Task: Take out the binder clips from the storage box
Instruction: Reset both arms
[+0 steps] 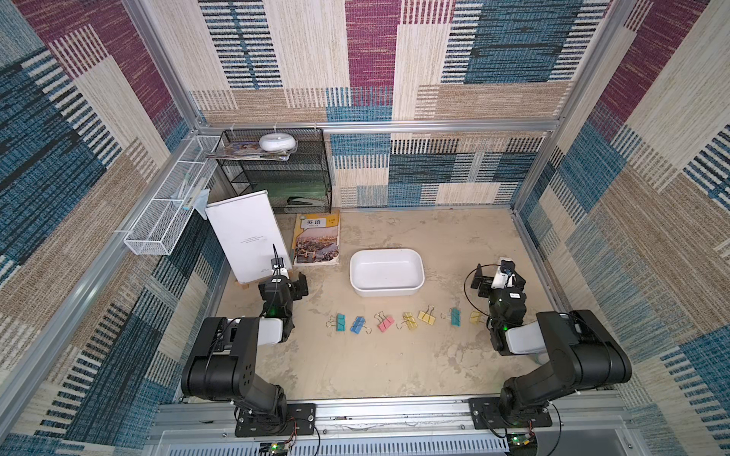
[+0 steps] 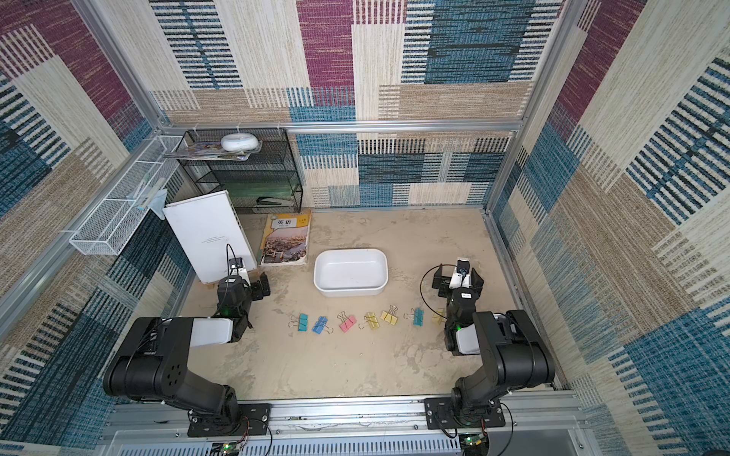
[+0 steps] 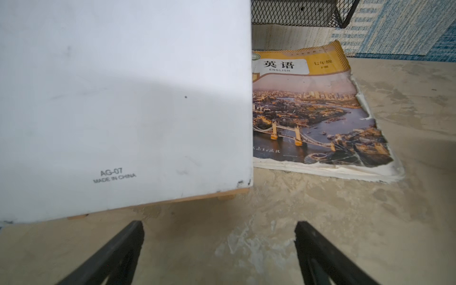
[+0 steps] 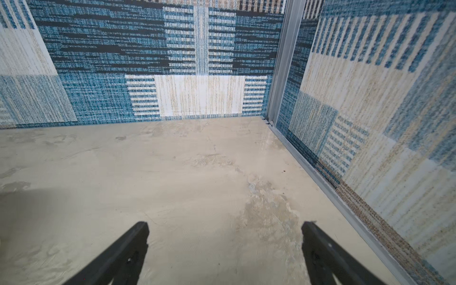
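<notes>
Binder clips [image 1: 411, 321] outside storage box [image 1: 385, 292]

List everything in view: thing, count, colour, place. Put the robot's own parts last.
binder clips: seven; three yellow, two teal, one blue, one pink; in a row on the table, in front of the storage box, none inside it.
storage box: one; white; mid-table, nothing in it.
textbook: one; yellow band, city photo; lying flat, behind and left of the box.
board: one; white; propped on a wooden stand, left of the textbook.
mesh rack: one; black; back left corner.
round object: one; white; on top of the rack.
stapler: one; dark; rack's bottom level.
wire basket: one; white; on the left wall.
left pincer: one; black; open, near the board's foot.
right pincer: one; black; open, over bare table.
</notes>
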